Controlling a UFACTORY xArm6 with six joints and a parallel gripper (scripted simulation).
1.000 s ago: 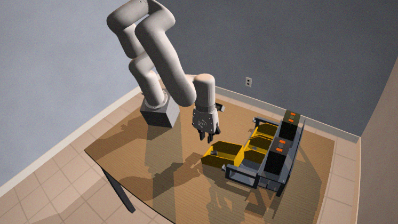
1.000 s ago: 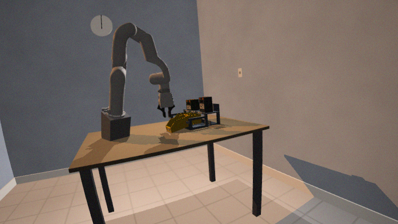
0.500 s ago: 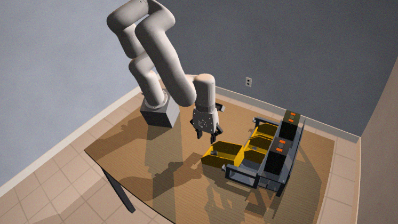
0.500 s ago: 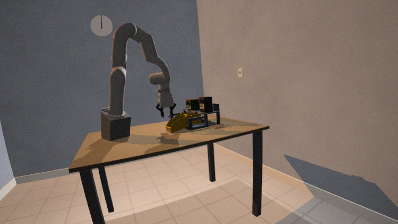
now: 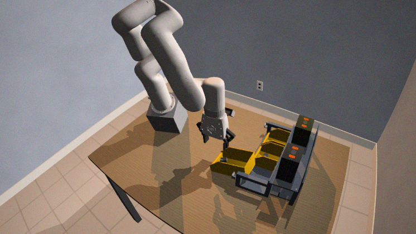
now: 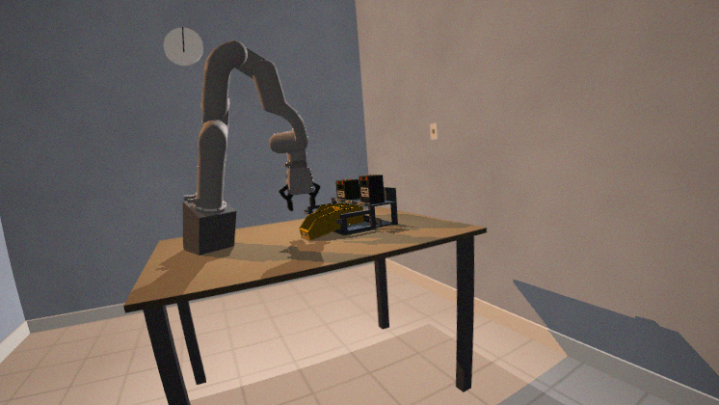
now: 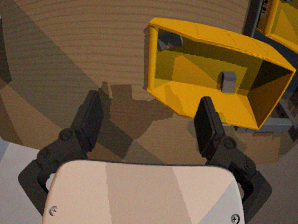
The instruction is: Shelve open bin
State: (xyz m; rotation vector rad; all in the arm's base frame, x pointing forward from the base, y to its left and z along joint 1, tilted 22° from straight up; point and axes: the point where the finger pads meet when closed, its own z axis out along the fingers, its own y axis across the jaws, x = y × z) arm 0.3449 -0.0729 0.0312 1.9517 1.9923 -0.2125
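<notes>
My hand (image 7: 149,123) hangs wide open with nothing in it, above the brown wooden surface (image 5: 145,162). In the wrist view the two dark fingers stand far apart, low in the frame. The yellow open-fronted plastic bin (image 7: 200,72) lies up and to the right of them, its near wall just beyond my right fingertip.

In the top view the bin (image 5: 231,161) sits right of centre, below and to the right of my hand (image 5: 216,139). Its long axis runs left to right in that frame. The far end is towards the dark grey metal shelf (image 5: 250,181); the open end, where a small grey part (image 7: 228,82) shows, points away from the shelf. It is level on the table, not seated on the shelf.

As I judge it, the next move turns on this: the bin's side walls lie off to my right, so I must shift that way and down before closing.
</notes>
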